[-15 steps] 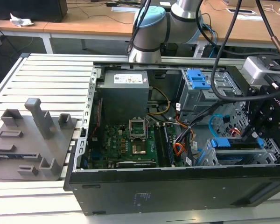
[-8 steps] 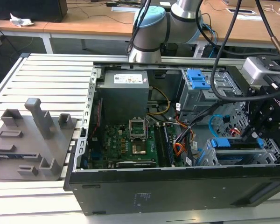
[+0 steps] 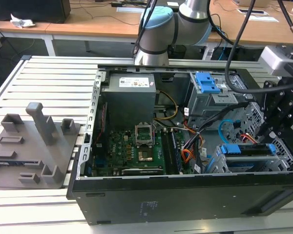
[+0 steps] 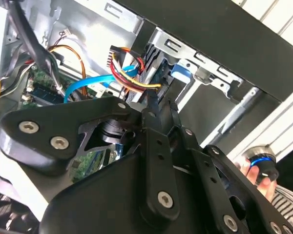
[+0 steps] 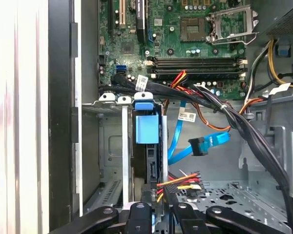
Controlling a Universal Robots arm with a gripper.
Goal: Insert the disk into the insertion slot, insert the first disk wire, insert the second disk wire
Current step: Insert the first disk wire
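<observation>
First wrist view, blue-framed disk (image 5: pixel 147 129), edge-on in insertion slot (image 5: pixel 111 146)

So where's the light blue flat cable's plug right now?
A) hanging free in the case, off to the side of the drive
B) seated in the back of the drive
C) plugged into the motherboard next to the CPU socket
A: in the first wrist view the second disk wire ends in a dark plug that dangles in open space, clearly apart from the disk in its blue carrier.
</observation>
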